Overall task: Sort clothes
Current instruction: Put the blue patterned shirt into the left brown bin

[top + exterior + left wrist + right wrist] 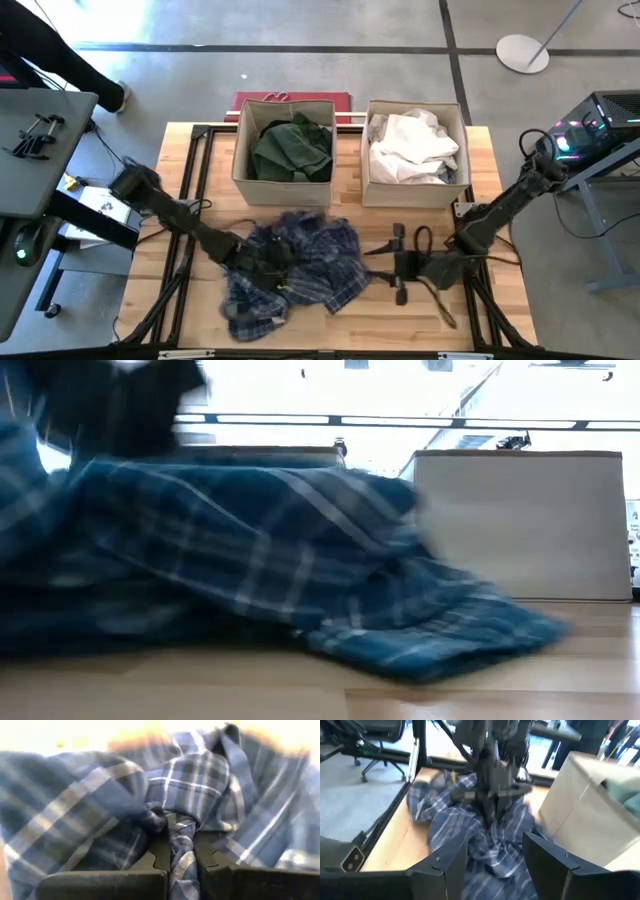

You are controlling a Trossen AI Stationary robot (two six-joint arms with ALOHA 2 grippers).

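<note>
A blue plaid shirt [305, 265] lies crumpled on the wooden table, in front of the two beige boxes. My left gripper [262, 262] is over its left part and is shut on the cloth [181, 827]. The shirt fills the low view [280, 570], its lower edge on the tabletop. My right gripper [398, 264] is open and empty just right of the shirt, its fingers pointing at it [495, 865]. The left box [285, 140] holds dark green clothes, the right box [415, 145] white ones. My left gripper pinches a bunched fold of the plaid shirt [180, 851] between its two fingers, near the shirt's middle. The fingers come slanting down from the table's left. The cloth rises to the fingers in gathered folds, and the rest of the shirt lies on the table.
The two boxes stand side by side along the far edge. A red flat thing [290, 100] lies behind the left box. A black frame [195, 180] runs along the table's left side. Bare wood [350, 320] shows along the near edge.
</note>
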